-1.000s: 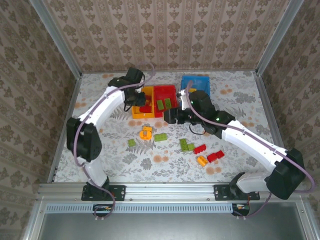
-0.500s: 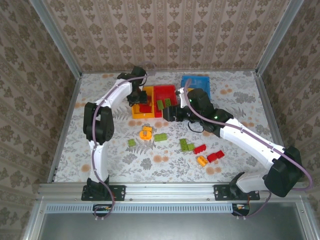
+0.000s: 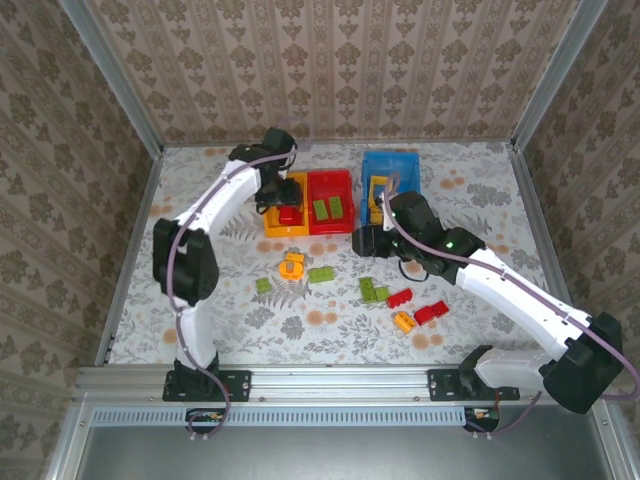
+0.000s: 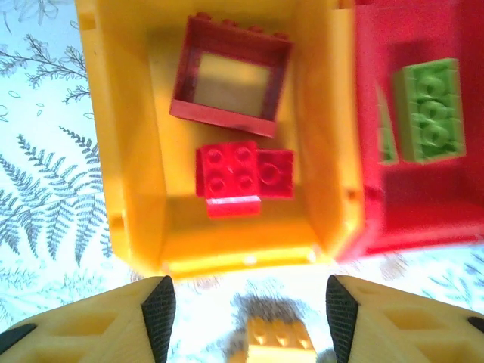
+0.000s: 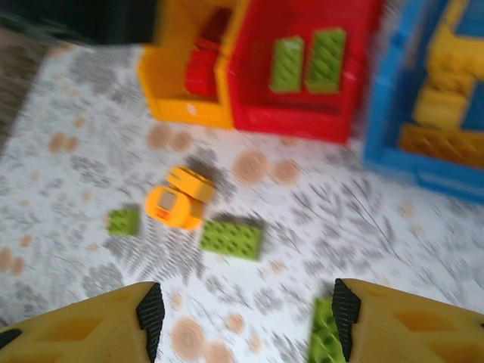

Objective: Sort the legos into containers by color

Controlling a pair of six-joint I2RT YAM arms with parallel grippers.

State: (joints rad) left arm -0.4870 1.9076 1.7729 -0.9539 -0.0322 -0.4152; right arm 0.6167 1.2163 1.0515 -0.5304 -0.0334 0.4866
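My left gripper (image 3: 283,192) hangs open and empty over the yellow container (image 3: 272,228). Seen from the left wrist, that gripper (image 4: 249,318) looks down on the yellow container (image 4: 113,151), which holds a red frame lego (image 4: 231,76) and a red studded lego (image 4: 242,172). The red container (image 4: 363,189) holds two green legos (image 4: 429,110). My right gripper (image 3: 362,241), open and empty, is high over the table in front of the red container (image 3: 330,226) and the blue container (image 3: 395,160). From the right wrist, this gripper (image 5: 248,318) has a green lego (image 5: 232,237) and orange legos (image 5: 178,200) ahead.
Loose legos lie mid-table: orange (image 3: 292,265), green (image 3: 321,274), small green (image 3: 263,285), a green pair (image 3: 373,290), red (image 3: 400,298), red (image 3: 431,312) and orange (image 3: 404,321). The blue container (image 5: 393,151) holds yellow legos (image 5: 446,98). Patterned walls enclose the table.
My left gripper's jaws have widened over the yellow container. My right gripper has drawn back from the red container, rightward and nearer, to the table in front of the blue one.
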